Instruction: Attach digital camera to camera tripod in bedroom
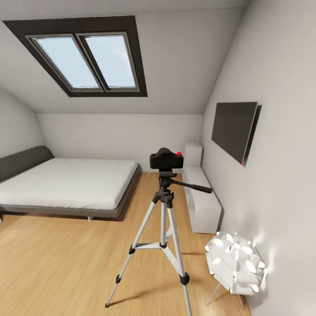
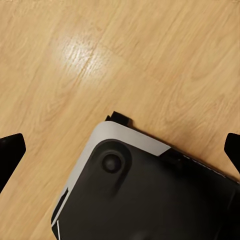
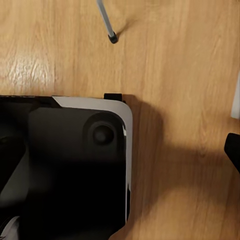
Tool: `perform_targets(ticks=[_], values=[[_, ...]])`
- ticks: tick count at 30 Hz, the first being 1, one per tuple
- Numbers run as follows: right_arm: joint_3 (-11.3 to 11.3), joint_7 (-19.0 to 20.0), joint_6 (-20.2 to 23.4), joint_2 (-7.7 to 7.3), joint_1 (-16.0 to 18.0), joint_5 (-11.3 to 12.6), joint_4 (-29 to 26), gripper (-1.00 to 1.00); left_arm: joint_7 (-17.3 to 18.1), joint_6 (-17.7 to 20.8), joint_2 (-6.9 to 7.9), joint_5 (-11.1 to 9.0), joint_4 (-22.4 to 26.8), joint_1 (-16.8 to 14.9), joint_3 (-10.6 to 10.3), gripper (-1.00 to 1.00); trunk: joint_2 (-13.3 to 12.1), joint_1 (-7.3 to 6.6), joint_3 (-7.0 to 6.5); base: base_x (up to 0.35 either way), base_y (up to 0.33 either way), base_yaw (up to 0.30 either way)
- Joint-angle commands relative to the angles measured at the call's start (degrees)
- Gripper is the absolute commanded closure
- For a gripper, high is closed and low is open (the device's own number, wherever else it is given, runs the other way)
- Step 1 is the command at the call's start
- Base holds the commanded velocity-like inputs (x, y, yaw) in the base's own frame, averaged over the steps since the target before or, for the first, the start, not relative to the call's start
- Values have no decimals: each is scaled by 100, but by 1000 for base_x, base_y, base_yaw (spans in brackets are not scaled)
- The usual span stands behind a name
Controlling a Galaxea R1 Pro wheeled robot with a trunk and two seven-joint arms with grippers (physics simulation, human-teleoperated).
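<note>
The digital camera [image 1: 166,159], black with a red dot, sits on top of the camera tripod [image 1: 163,219], on its black head. The tripod stands on the wood floor on three silver legs, its pan handle [image 1: 193,187] pointing right. In the right wrist view one tripod foot [image 3: 113,37] rests on the floor beyond the robot's base. My left gripper [image 2: 120,150] hangs open over the floor with nothing between its fingertips [image 2: 11,150]. My right gripper [image 3: 120,150] looks open too, one fingertip [image 3: 233,150] at the frame's edge, and holds nothing.
A low grey bed [image 1: 66,184] lies at the left. A white bench [image 1: 202,197] runs along the right wall under a dark TV [image 1: 233,129]. A white flower-shaped lamp [image 1: 235,262] stands right of the tripod. The robot's black base [image 2: 150,195] is below both grippers.
</note>
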State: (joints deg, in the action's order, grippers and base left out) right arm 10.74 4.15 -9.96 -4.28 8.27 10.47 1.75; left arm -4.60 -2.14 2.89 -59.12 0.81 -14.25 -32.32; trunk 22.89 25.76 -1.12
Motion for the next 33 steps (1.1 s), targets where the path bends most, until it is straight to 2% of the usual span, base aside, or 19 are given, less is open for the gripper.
perform_targets(ticks=[1, 33], values=[[42, 32, -33, -1, 6, 61, 19, -100, -26, -5, 1, -38, 10, 2, -48, -100, 3, 2, -8, 0, 0, 0], [41, 33, -19, -1, 6, 61, 19, -100, -28, -5, 1, -38, 11, 2, -55, -100, 3, 2, -295, 0, 0, 0]])
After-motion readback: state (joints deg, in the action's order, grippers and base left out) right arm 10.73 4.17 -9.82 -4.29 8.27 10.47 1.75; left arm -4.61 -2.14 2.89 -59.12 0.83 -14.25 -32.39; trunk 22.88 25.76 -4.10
